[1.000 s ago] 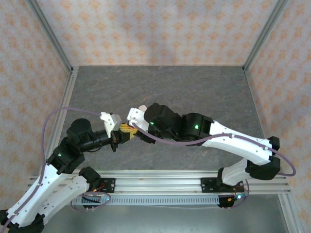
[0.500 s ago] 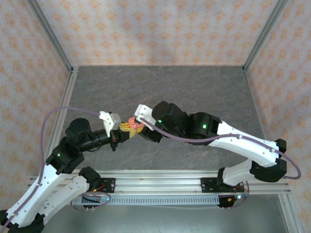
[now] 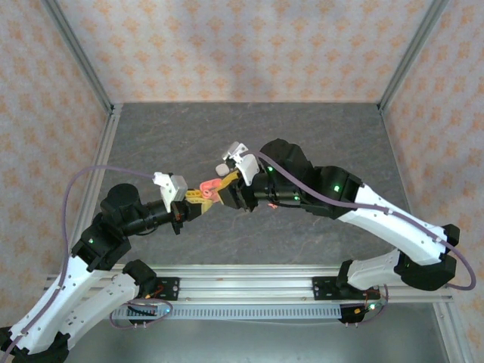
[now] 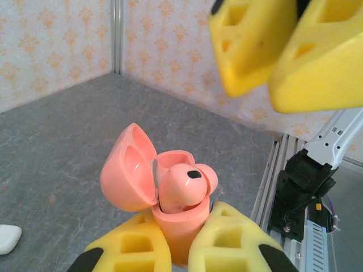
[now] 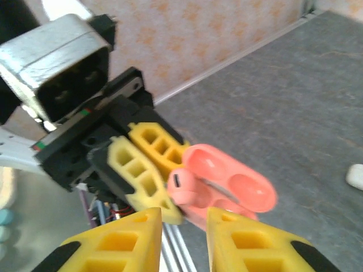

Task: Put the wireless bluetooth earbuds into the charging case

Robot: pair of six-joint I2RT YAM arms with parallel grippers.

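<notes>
in the clenched left pincer (image 4: 180,232), open salmon-pink case (image 4: 126,170), pink earbud (image 4: 188,182) seated inside, right pincer (image 5: 184,222) parted, empty

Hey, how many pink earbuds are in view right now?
1. A pink earbud sits in the open pink case that the left pincer grips. A second may be hidden behind it in the case.

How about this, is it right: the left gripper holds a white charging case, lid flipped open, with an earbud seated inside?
Not quite: the case clamped in the left gripper is salmon-pink, not white, as the left wrist view shows. The rest holds: its lid is flipped open and an earbud sits inside.
</notes>
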